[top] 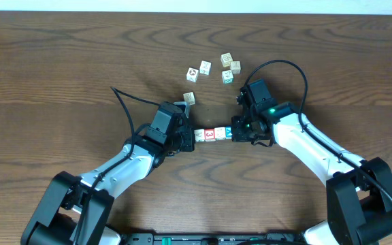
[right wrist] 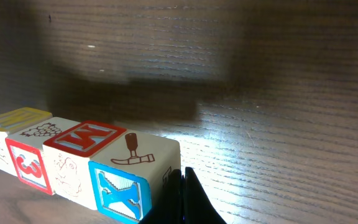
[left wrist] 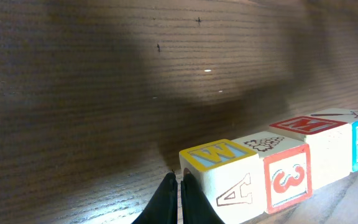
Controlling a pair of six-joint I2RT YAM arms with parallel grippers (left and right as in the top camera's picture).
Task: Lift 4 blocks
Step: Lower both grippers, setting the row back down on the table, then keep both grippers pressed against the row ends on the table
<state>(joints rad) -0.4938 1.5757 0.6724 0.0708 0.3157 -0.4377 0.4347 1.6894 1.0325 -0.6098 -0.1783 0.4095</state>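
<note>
Between the clenched left gripper (left wrist: 179,186) and the clenched right gripper (right wrist: 183,183), four wooden cubes (top: 214,134) line up, printed W, A, 3, M, X.

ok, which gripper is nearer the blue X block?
Right. The right gripper, shut, sits at the outer end of the blue X block. The left gripper, shut, is at the row's opposite end by the W block, three blocks between.
</note>
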